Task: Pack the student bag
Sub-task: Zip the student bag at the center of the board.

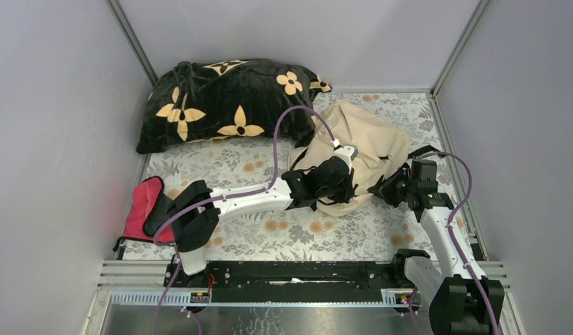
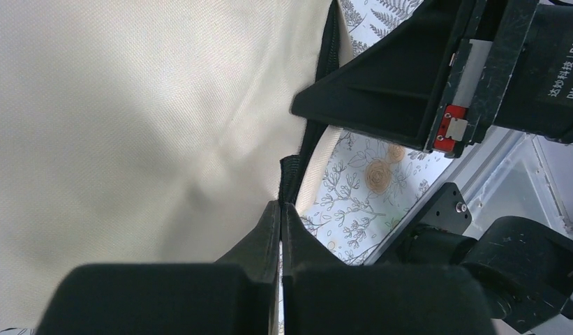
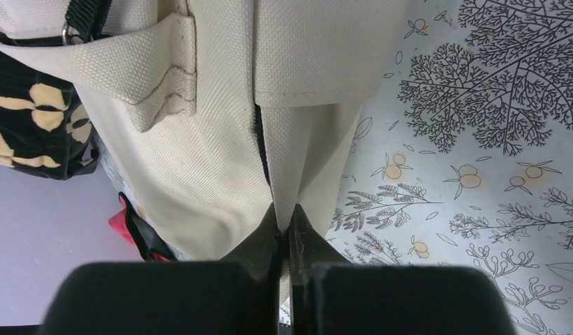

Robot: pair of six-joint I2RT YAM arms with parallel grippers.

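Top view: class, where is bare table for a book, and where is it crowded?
Bare: between pillow and left arm; table strip beyond the arm bases. Crowded: centre-right, where left gripper and right gripper pinch the student bag.

The student bag (image 1: 374, 136) lies on the table (image 1: 325, 234). The pillow (image 1: 220, 105) sits just left of the bag and behind it. The pouch (image 1: 140, 209) lies well left of it, nearer me. My left pincer (image 2: 280, 209) meets the bag's near edge and my right pincer (image 3: 284, 220) its right side.

student bag (image 3: 220, 160): matt woven canvas | pillow (image 1: 220, 98): plush velvety cloth
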